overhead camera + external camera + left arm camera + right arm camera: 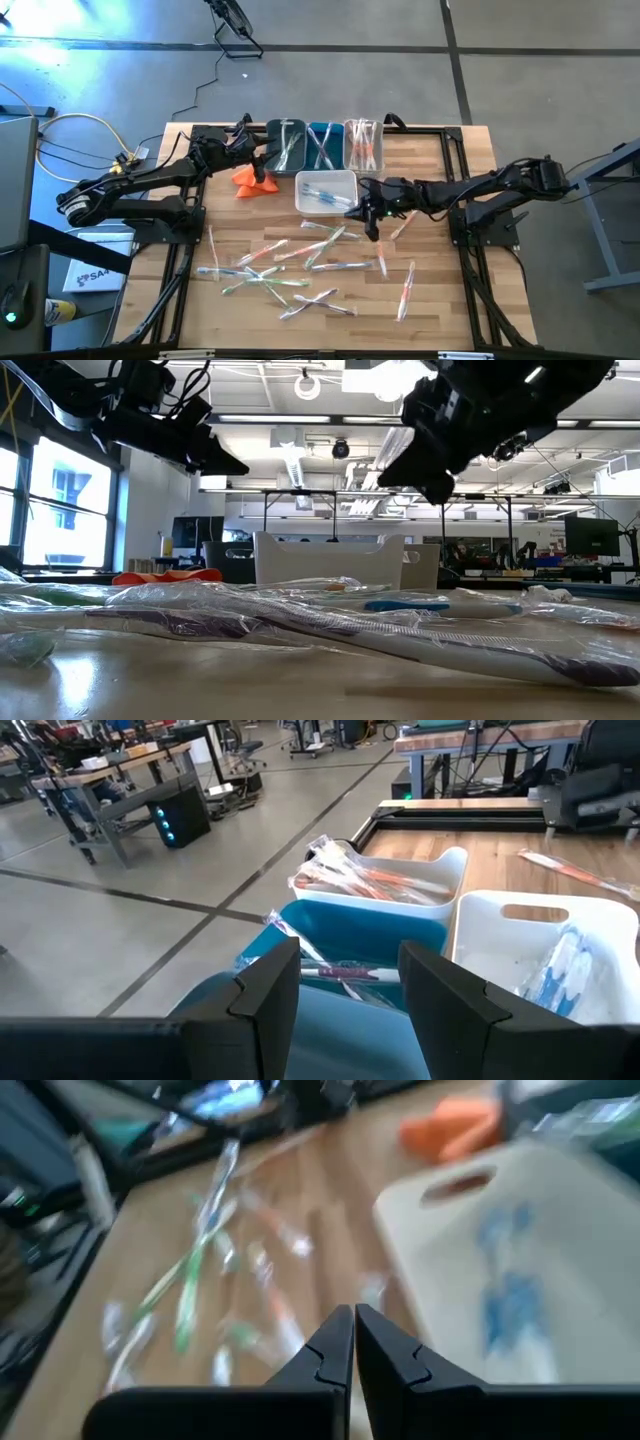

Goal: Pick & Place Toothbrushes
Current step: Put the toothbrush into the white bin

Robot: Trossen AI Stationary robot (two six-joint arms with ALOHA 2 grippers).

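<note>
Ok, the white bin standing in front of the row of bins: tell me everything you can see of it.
The white bin is a rectangular open-top tub of smooth, matte plastic, with rounded corners and a handle slot cut into one end wall, seen in the wrist views. It stands upright on the wooden table, just in front of the row of three bins at the far edge. Inside lie a few wrapped toothbrushes with blue handles. The orange cloth lies to its left, apart from it. The right pincer, shut, hangs by its front right corner.

Two black, jointed arms are seen, each ended by a pair of matte black, angular fingers (pixel 268 995). Dark cables are run along the links; small green lights are lit near the right gripper (pixel 366 214).
</note>
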